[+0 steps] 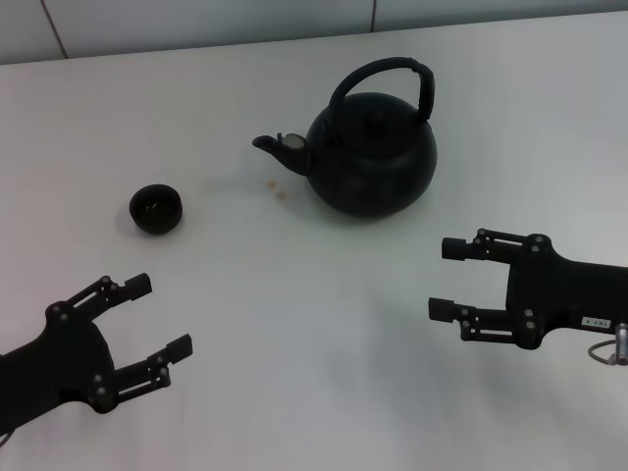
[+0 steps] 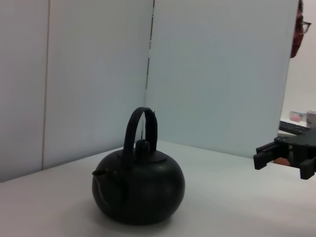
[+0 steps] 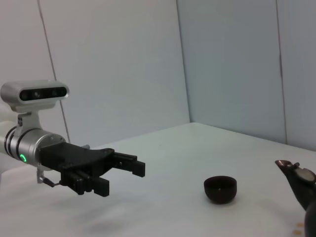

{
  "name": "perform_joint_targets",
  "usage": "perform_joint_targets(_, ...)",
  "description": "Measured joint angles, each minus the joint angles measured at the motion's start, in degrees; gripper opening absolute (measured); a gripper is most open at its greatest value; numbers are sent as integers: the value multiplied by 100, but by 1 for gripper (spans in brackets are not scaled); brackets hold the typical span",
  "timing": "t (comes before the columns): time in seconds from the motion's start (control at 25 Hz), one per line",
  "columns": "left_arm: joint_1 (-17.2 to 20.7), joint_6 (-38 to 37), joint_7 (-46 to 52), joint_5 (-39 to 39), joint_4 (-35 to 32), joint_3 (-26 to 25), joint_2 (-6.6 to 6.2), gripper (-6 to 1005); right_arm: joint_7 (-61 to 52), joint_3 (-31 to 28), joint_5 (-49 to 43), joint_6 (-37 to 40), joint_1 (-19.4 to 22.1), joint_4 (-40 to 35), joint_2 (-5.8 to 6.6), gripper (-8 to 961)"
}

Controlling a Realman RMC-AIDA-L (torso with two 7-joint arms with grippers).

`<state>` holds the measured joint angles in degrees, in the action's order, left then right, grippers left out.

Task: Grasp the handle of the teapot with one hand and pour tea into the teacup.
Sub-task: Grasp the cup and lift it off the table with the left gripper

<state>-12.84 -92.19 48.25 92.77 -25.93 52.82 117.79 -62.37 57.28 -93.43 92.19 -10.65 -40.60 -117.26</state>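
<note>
Two grippers were found above the white table [image 1: 294,324], both with fingers spread and neither holding anything. Taking the table centre in the head view as the dial, the left gripper [image 1: 157,319] sat at about eight o'clock and the right gripper [image 1: 449,280] at about four o'clock, its fingers pointing toward nine. The teapot [image 1: 373,157] stood upright at about one o'clock, lid seated, its spout [image 1: 280,147] directed toward nine o'clock. The handle [image 1: 388,83] arched over the lid, with the thicker wrapped section on its three o'clock side. The teacup [image 1: 156,209] stood upright at about ten o'clock, well apart from the teapot and in the spout's general direction; its contents could not be determined. Two small brownish marks [image 1: 276,188] lay on the table just beside the teapot, below the spout. Assessment: the task appeared to be at its opening step, the approach, with no grasp yet made and no pouring begun. The right gripper was the nearer to the teapot, though not yet near the handle. The next move, in my judgement, calls for that gripper to rise toward twelve o'clock, straddle the wrapped section of the handle with fingers kept apart, then close firmly, as the pot looks heavy and may swing when lifted.
</note>
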Motion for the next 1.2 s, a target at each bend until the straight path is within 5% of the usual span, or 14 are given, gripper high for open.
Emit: perform_joint_targets(1.2,-12,39,-9,104,-8,0,-19,833,15,44,-160,0,-60,-105,-133,746)
